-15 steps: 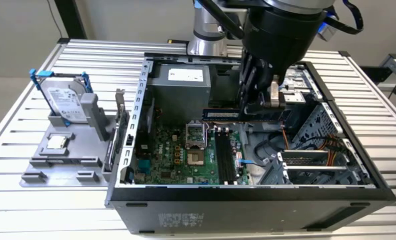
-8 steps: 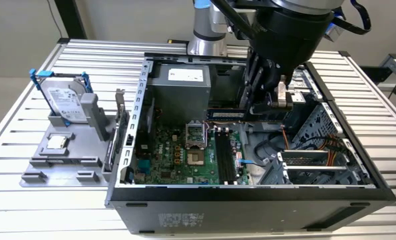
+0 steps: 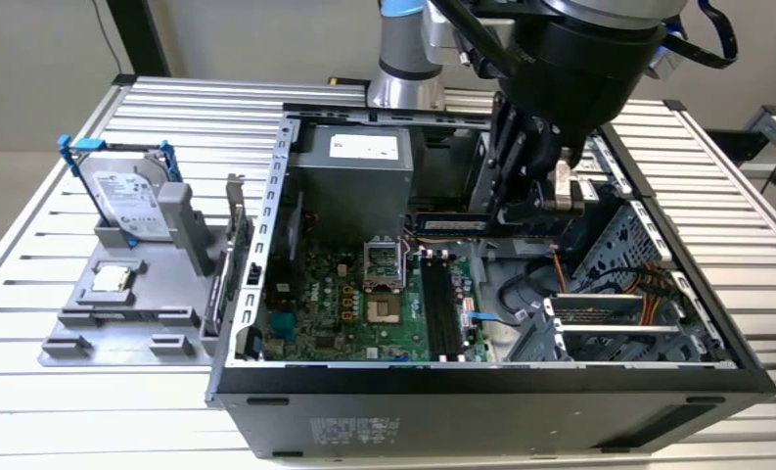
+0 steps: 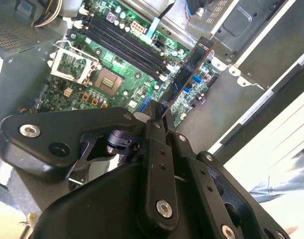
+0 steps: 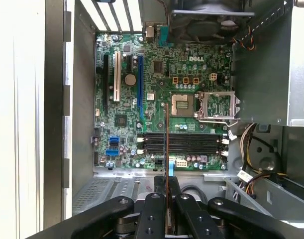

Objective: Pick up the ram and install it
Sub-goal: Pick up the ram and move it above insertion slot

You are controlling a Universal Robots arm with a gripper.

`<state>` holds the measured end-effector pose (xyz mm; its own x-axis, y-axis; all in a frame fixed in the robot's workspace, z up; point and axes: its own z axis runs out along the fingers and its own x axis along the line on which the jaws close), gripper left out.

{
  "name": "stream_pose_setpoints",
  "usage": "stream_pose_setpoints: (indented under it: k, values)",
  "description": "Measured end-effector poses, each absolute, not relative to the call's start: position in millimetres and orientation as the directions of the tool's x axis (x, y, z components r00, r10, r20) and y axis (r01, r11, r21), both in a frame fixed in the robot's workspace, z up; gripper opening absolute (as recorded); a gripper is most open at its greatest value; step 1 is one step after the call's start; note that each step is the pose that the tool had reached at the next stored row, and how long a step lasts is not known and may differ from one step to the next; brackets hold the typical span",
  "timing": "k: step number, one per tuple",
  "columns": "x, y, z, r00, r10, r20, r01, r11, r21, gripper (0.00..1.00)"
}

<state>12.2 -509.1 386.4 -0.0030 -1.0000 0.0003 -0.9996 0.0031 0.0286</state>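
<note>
Exterior view: the arm (image 3: 583, 59) hangs over the open computer case (image 3: 492, 392), at two o'clock from the motherboard (image 3: 348, 304). Second wrist view: the jaws pinch the ram (image 4: 190, 72) by one end, above the motherboard. First wrist view: the ram stands edge-on across the black slots (image 5: 191, 142).

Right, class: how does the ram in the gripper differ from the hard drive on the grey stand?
The ram is a thin, narrow stick; the hard drive is a broad silver box. The ram is held by the gripper above the motherboard; the hard drive stands on edge in a grey stand outside the case. Neither is fitted yet.
</note>
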Motion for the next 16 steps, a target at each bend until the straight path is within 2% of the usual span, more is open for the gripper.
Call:
stream_pose_setpoints:
  k: [10, 16]
  values:
    - [12.9, -509.1, 386.4, -0.004, -1.000, 0.000, -1.000, 0.004, 0.029, 0.00]
    - [13.5, -508.9, 386.4, -0.062, -0.998, 0.000, -0.998, 0.062, 0.029, 0.00]
